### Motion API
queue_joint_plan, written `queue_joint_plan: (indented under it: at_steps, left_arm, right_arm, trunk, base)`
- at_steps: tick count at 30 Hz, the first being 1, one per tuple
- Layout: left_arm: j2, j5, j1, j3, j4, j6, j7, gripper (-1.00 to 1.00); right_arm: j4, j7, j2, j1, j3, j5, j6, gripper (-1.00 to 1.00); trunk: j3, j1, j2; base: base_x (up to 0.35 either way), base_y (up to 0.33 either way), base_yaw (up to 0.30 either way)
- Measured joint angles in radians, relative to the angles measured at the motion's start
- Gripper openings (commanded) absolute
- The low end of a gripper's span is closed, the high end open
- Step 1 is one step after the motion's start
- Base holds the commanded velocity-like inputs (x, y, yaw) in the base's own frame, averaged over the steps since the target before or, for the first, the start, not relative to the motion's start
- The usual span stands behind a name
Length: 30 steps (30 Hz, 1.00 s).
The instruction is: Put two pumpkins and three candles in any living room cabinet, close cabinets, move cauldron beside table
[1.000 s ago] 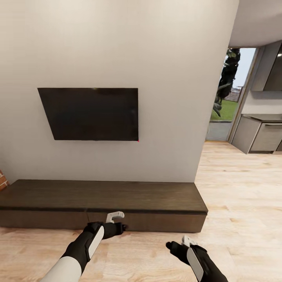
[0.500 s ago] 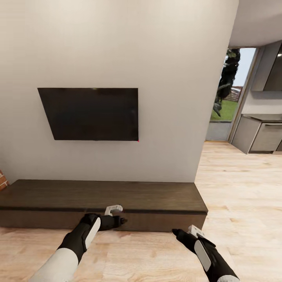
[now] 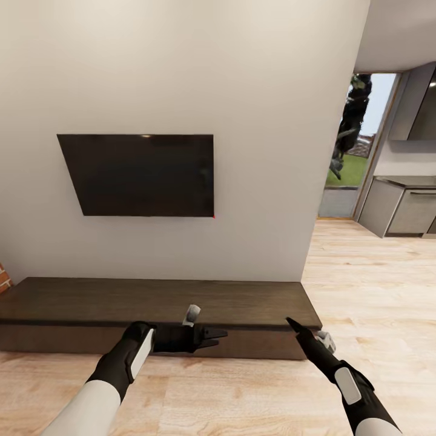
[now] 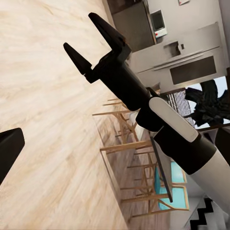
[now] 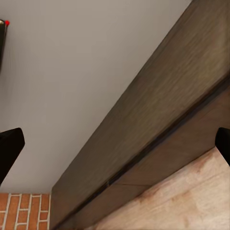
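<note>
Both your grippers are spread and empty: left gripper (image 3: 213,337), right gripper (image 3: 295,327). Ahead sits the long dark brown wooden cabinet (image 3: 242,306), stiff, likely heavy drawers, handleless, so hook the top seam.

- Wall-mounted television (image 3: 140,175), dark, at ten o'clock.
- Light wood floor (image 3: 369,284).
- Glass door (image 3: 350,148) at two o'clock, with grey kitchen cabinets (image 3: 402,209) beside it.
- Brick (image 3: 5,277) at nine o'clock.

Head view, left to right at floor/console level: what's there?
brick strip → cabinet → left gripper → right gripper → wood floor → grey kitchen cabinets
</note>
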Motion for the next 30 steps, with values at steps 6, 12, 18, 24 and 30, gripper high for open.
queue_joint_plan:
  at_steps: [6,12,18,24,30]
  left_arm:
    - [0.001,0.0,0.0,-0.002,-0.001,0.001,0.001,1.0]
    - [0.001,-0.002,-0.001,-0.002,-0.001,0.001,0.002,1.0]
    - [0.002,-0.005,-0.002,0.001,0.004,0.0,0.02,1.0]
    - [-0.001,-0.005,-0.003,0.009,0.003,-0.002,0.228,1.0]
    - [-0.009,-0.001,-0.004,0.013,0.001,-0.014,0.513,1.0]
  right_arm:
    - [-0.007,0.005,0.0,0.001,-0.002,0.0,-0.003,1.0]
    - [-0.015,0.006,-0.001,0.001,-0.004,0.001,-0.009,1.0]
    - [-0.018,0.003,0.002,0.0,-0.003,0.001,-0.012,1.0]
    - [-0.019,0.002,0.002,-0.001,-0.003,0.001,-0.013,1.0]
    - [-0.018,0.002,0.003,-0.001,-0.003,0.001,-0.013,1.0]
  trunk:
    - [-0.019,0.023,-0.042]
    - [-0.038,0.046,-0.084]
    - [-0.057,0.069,-0.126]
    - [-0.076,0.092,-0.168]
    - [-0.094,0.115,-0.21]
  base:
    - [0.0,0.0,0.0]
    - [0.0,0.0,0.0]
    - [0.0,0.0,0.0]
    - [0.0,0.0,0.0]
    - [0.0,0.0,0.0]
